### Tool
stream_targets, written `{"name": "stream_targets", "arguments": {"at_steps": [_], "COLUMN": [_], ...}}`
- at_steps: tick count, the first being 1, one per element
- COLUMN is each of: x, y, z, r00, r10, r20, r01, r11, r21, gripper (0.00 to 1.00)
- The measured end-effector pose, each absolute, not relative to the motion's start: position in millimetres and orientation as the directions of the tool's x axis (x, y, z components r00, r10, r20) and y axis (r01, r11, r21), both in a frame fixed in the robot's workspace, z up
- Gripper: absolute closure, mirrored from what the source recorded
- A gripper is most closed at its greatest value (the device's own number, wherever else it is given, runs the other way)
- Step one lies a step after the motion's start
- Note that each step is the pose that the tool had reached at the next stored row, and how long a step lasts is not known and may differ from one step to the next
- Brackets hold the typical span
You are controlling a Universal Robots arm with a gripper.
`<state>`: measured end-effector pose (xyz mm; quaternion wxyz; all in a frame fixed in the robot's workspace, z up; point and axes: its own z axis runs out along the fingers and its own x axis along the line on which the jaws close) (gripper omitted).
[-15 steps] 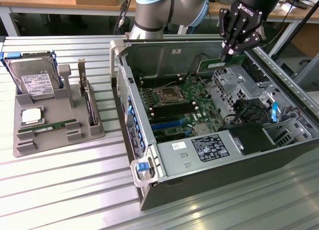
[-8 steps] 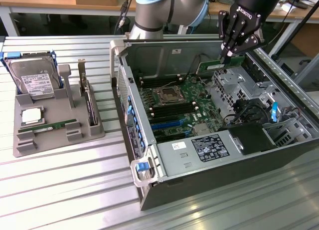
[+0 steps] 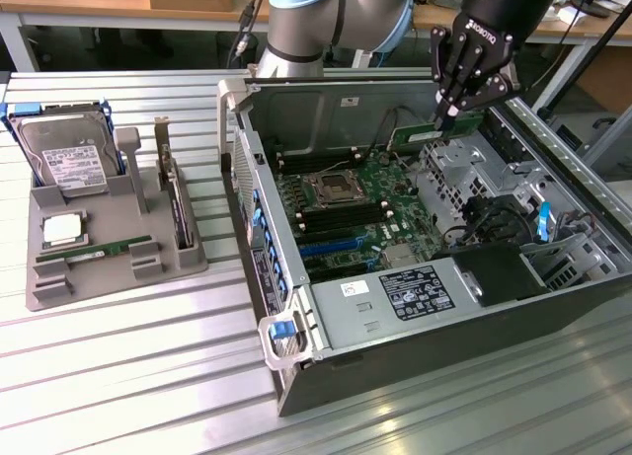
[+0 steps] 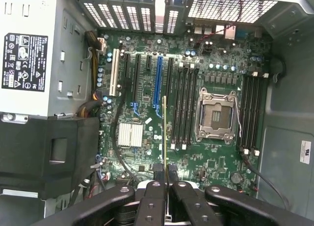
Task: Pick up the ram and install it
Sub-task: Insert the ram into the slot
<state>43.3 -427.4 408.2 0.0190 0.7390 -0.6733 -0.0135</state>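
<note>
Exterior view: black multi-link gripper (image 3: 446, 114) hangs over the open steel case (image 3: 444, 346), jaws pinched nearly closed on the ram (image 3: 415, 132). Ram is a thin, flat green board held on edge, long side roughly level, sticking out from the fingers toward the exterior view's left. It sits in the air above the green motherboard (image 3: 400, 218), near the case's far wall, not seated in any slot

Wrist view: ram shows edge-on as a thin yellow-green line coming out from between the black fingertips (image 4: 157, 168), clamped on both flat faces. In line of sight it falls between the long blue expansion slot (image 4: 157, 84) and the black memory slots (image 4: 185, 106) next to the square metal CPU socket (image 4: 217, 117). Finned silver heatsink (image 4: 130, 135) close by

Grey moulded tray (image 3: 49, 287) beside the case holds a silver boxy hard drive (image 3: 64, 159)
</note>
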Motion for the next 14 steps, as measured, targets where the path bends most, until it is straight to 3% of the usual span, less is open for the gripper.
{"name": "stream_targets", "arguments": {"at_steps": [14], "x": [43.4], "y": [-427.4], "z": [405.6], "r00": [0.093], "r10": [-0.996], "r20": [0.006], "r01": [-0.995], "r11": [-0.093], "r21": [0.046], "gripper": [0.88]}}
